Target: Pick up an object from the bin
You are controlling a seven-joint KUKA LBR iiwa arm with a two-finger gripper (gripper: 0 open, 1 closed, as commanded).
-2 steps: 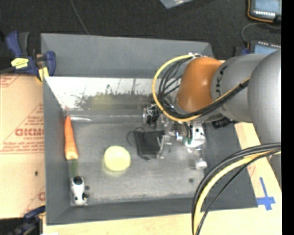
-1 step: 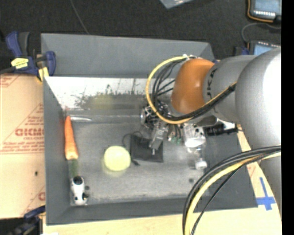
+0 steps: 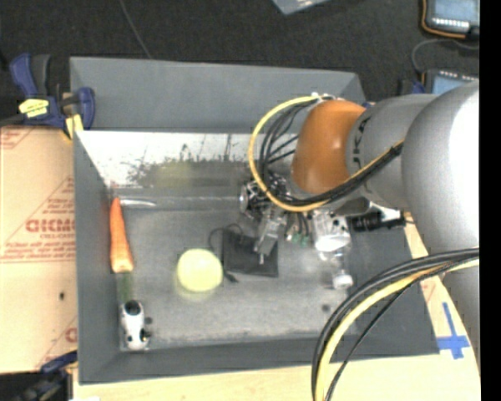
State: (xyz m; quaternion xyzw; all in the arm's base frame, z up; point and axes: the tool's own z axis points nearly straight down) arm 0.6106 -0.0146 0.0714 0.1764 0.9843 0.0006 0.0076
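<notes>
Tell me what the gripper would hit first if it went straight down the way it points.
Probably the flat black square piece lying mid-bin, directly under the gripper. The pale yellow ball beside it is out of that line. The gripper's height above the piece is unclear.

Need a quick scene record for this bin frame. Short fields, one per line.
bin: grey metal
claw: mid-bin, over a black flat piece
black flat piece: on the floor, partly covered by the claw
yellow ball: just left of the black flat piece
carrot: lying along the left wall
white and black thing: front-left corner, kind unclear
clear thing: right of the claw, kind unclear
contact: cannot tell
</notes>
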